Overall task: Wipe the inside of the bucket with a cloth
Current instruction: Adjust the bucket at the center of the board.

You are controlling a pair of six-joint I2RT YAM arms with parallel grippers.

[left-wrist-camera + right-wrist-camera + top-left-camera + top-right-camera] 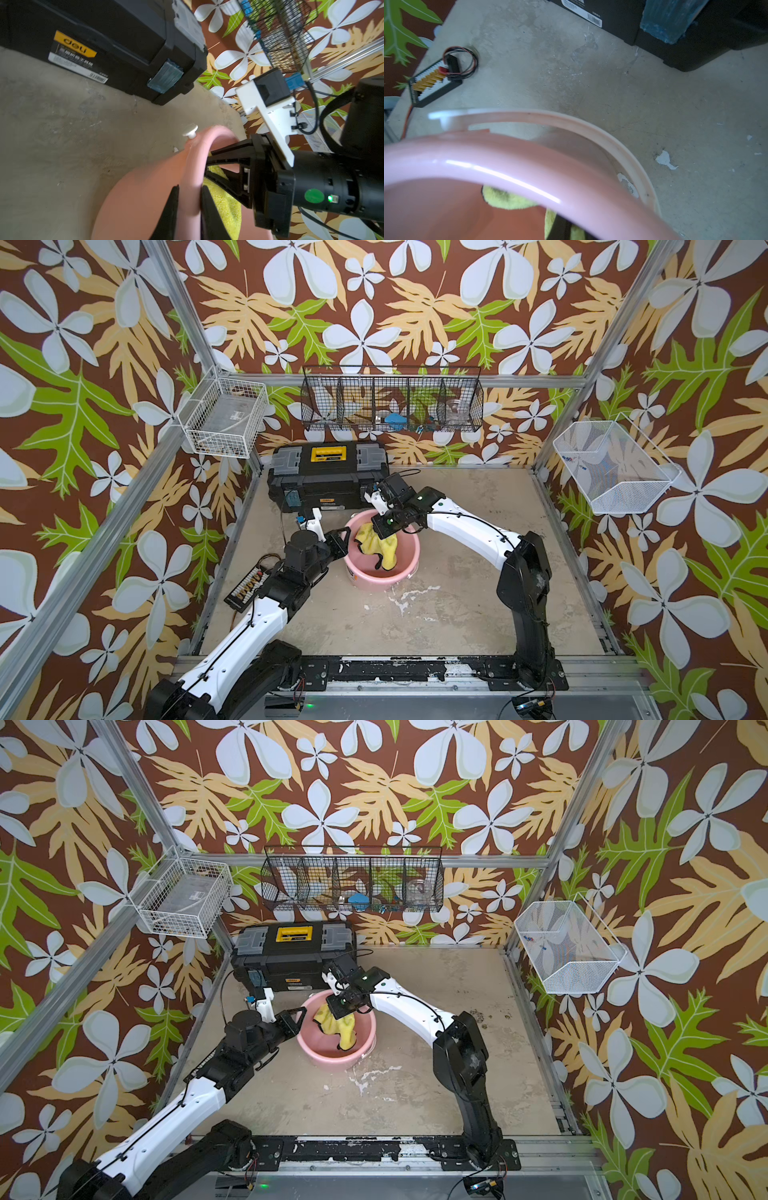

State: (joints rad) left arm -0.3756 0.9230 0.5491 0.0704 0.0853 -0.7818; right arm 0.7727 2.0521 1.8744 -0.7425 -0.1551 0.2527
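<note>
The pink bucket (388,574) (332,1057) stands on the floor just in front of the toolbox. My left gripper (347,537) (300,1016) (190,207) is shut on its left rim (193,166), one finger outside the wall and one inside. From the right, my right gripper (385,529) (343,1007) (562,230) reaches down into the bucket, shut on the yellow cloth (384,551) (347,1033) (226,203) (506,199). The cloth hangs bunched from it against the inner wall. The pink rim (508,166) hides most of the right fingers in the right wrist view.
A black-and-yellow toolbox (328,477) (291,957) (104,41) sits behind the bucket. A black wire basket (392,400) hangs on the back wall, with white baskets left (224,416) and right (615,466). A connector board (249,580) (433,83) lies by the left arm.
</note>
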